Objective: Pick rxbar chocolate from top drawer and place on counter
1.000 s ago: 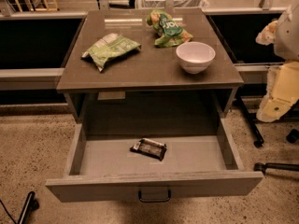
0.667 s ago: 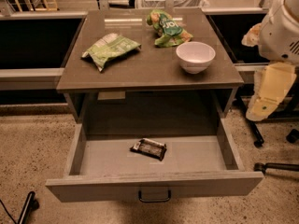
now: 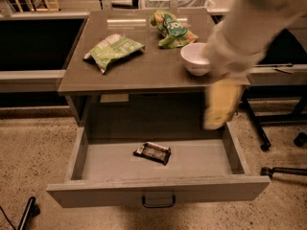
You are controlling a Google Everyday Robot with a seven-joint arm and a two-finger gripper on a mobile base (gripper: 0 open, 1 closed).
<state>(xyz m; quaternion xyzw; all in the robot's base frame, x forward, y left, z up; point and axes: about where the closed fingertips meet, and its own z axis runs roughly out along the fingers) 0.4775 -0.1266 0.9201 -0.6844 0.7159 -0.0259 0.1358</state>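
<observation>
Your hand (image 3: 219,105) hangs just below the front right edge of the counter (image 3: 144,75), over the back right part of the open drawer (image 3: 158,189). The pale arm (image 3: 254,28) comes down to it from the upper right. You cannot tell how far the hand is open. It is not touching the bar.

The bar (image 3: 152,152), in a black wrapper, lies flat on the drawer floor. It sits below and to the left of your hand, well apart from it, near the middle of the drawer and slightly askew. The dark handle (image 3: 158,202) sits on the front panel, lower still and to the left of the hand.

On the counter, a white bowl (image 3: 193,59) stands just above and left of your hand, its right side covered by the arm. A crumpled green bag (image 3: 171,28) lies farther up, beyond the bowl. A flatter green bag (image 3: 113,51) lies well to the left.
</observation>
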